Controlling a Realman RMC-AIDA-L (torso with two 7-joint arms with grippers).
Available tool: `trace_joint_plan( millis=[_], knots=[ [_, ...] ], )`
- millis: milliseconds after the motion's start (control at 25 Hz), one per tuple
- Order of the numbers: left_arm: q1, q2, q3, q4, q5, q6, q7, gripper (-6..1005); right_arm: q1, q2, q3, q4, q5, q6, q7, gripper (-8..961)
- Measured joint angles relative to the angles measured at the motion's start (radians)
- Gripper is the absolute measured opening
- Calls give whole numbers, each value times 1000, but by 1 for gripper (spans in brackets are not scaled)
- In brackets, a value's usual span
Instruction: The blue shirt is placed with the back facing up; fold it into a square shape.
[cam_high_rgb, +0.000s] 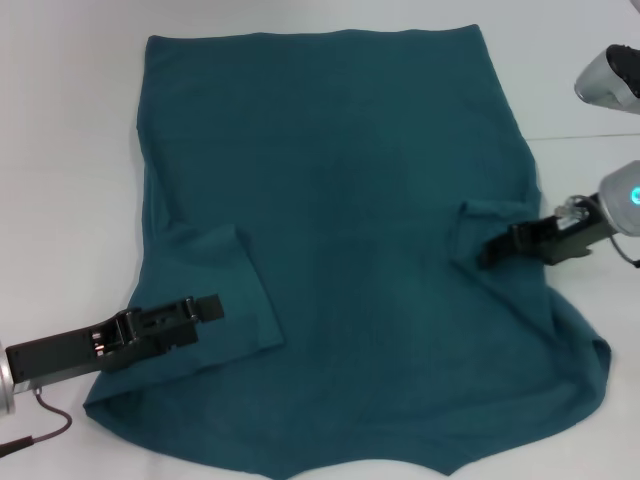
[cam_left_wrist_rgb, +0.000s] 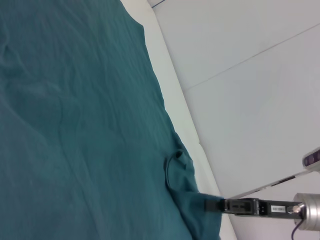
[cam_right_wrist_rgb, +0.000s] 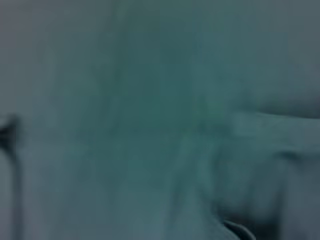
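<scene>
Jaws of both grippers, left (cam_high_rgb: 207, 306) and right (cam_high_rgb: 488, 250), hang open above folded-in sleeves of the blue shirt (cam_high_rgb: 350, 230) on the worktop (cam_high_rgb: 60, 150).

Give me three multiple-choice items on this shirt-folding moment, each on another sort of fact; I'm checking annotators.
1. Where is the left gripper? A over the shirt's near-left sleeve; B off the table; C at the far hem.
2. What colour is the blue shirt? A red; B dark teal-blue; C white.
3. How do the sleeves lie? A cut off; B rolled into balls; C both folded inward onto the body.

A: it hangs above the folded sleeve.
B: plain teal cloth on a white table.
C: both flaps overlap the body, the right gripper at one.
</scene>
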Motion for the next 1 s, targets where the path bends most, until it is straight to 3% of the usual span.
trace_joint_plan(
  millis=[240, 600, 1000],
  knots=[
    [-1, 0, 1, 0, 0, 0, -2, 907, -5, -5, 0, -8, 183, -110, -92, 719],
    [0, 5, 5, 1, 6, 3, -25, 906, -47, -39, 9, -48, 196, -186, -105, 719],
    [78, 28, -2, 114, 29, 40, -248, 906, -144, -46, 177, -114, 262, -365, -181, 719]
  ],
)
